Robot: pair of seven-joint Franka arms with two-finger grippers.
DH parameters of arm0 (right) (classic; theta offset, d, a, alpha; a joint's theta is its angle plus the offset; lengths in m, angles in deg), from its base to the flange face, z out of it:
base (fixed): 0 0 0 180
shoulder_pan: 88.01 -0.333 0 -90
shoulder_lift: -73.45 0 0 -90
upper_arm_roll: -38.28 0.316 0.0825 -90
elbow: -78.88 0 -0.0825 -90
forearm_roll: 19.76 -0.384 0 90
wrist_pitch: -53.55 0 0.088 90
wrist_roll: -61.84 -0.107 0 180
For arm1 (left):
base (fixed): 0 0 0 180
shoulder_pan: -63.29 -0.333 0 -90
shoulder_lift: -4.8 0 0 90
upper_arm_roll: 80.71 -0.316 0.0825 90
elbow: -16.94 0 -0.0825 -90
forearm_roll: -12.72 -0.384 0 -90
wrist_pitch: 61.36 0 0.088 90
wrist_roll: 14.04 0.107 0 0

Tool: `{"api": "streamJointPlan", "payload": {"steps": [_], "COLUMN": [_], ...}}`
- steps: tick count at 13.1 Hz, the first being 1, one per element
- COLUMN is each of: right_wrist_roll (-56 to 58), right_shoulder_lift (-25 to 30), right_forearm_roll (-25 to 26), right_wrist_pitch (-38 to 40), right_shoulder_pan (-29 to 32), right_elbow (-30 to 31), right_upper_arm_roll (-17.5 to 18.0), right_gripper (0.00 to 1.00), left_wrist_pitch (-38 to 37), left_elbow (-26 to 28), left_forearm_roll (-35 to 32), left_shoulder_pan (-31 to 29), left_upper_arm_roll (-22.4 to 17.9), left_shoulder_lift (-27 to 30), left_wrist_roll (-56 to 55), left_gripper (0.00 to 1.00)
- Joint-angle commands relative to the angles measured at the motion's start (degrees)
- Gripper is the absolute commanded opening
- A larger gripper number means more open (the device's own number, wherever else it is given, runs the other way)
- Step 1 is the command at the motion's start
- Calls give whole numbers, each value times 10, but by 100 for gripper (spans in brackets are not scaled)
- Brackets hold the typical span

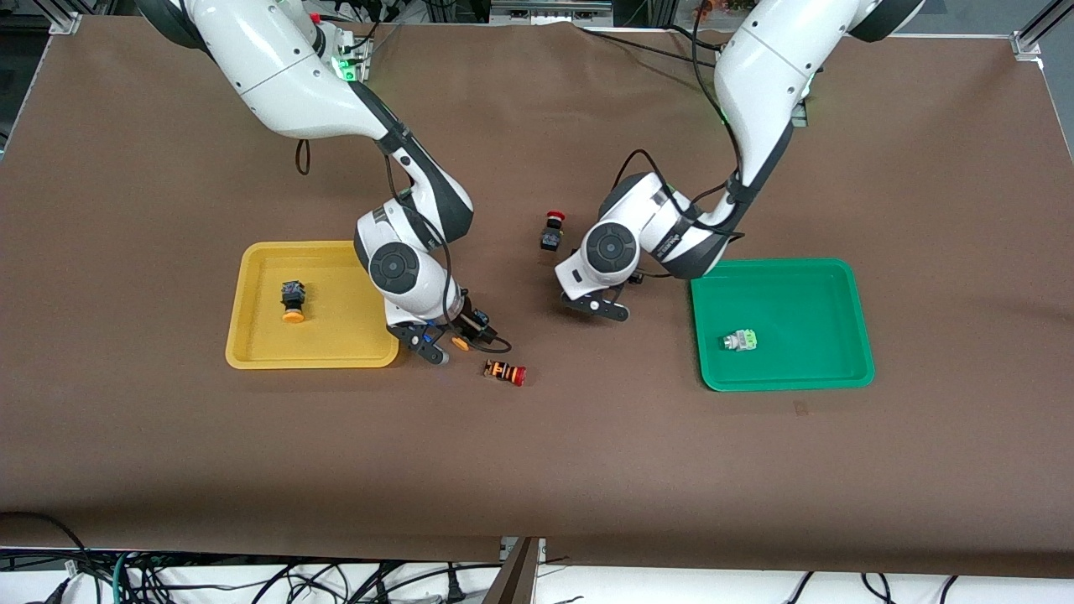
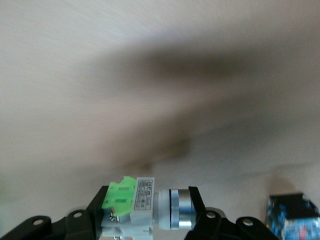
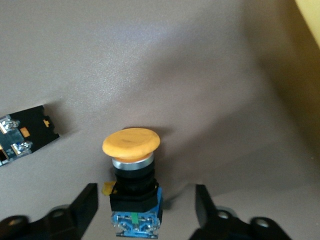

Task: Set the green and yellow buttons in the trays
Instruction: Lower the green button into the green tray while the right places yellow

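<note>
**Both arms at a button; one of each colour already in its tray**

Table: brown cover, fills the frame.

Trays: yellow tray mid-frame toward the right arm's end, green tray mid-frame toward the left arm's end. Well apart.

Right gripper: low at the table, just beside the yellow tray's rim. Fingers open, one on each side of a yellow button that lies on the table outside the tray. No contact visible in the right wrist view.

Left gripper: centre of frame, over bare table just beside the green tray. Fingers closed on a green button, clamped end to end with the silver head against one finger.

Placed: second yellow button in the yellow tray, second green button in the green tray.

Not for sorting: black switch above centre; striped switch below centre, near the right gripper.

Risks (judgement):
- Yellow button's round body could roll or twist as the fingers close, giving a skewed or missed grasp.
- The right gripper could sweep the striped switch; it sits close.
- Green button could pivot in the fingers, or bounce out of the shallow tray if released high.
- Grippers are near each other mid-frame, so crossing paths could clash.
</note>
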Motion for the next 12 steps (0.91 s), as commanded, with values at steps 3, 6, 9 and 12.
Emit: {"api": "streamJointPlan", "payload": {"steps": [3,6,9,12], "right_wrist_roll": [1,147,343,398], "right_shoulder_lift": [0,48,114,168], "right_forearm_roll": [12,15,15,15], "right_wrist_pitch": [16,153,247,237], "right_shoulder_pan": [9,46,106,134], "right_elbow": [-40,-51,24,119], "right_upper_arm_roll": [3,-3,-27,-28], "right_gripper": [0,0,0,0], "left_wrist_pitch": [-138,-134,-117,-117], "left_elbow": [-45,-24,3,0], "left_forearm_roll": [-15,-70,-70,-70], "left_shoulder_pan": [-109,-183,-240,-259], "left_upper_arm_roll": [-7,-12,-12,-11], "left_shoulder_lift": [68,61,45,52], "left_wrist_roll": [145,218,290,301], "left_gripper": [39,39,43,100]}}
